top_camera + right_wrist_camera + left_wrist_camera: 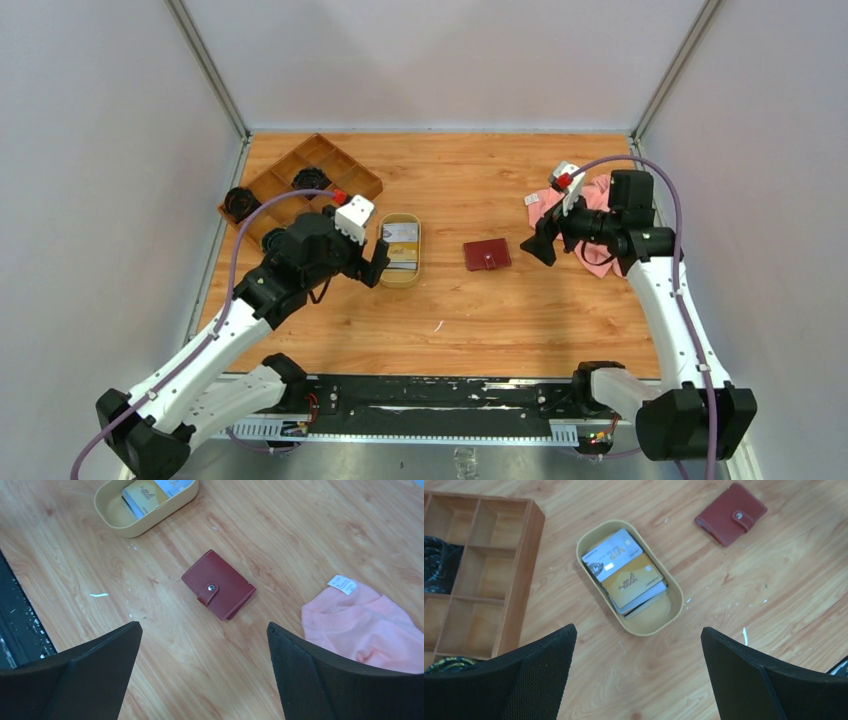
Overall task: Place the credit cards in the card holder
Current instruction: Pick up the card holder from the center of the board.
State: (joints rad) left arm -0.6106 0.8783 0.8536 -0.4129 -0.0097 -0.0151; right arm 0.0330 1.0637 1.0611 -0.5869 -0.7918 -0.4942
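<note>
The left wrist view's left edge is cutting off the brown compartmented wooden box and the black coiled thing lying in it. In the oval tan wooden tray, the gold top card is covering most of the other thin plastic credit cards, so their count is not showing, perhaps three or four, and their print is coming out too small to read. The right wrist view's top edge is cropping that tray, and its right edge is cropping the crumpled pink cloth, whose white label is showing unreadable text. The small dark red leather-like card holder is lying shut, hiding its inside.
</note>
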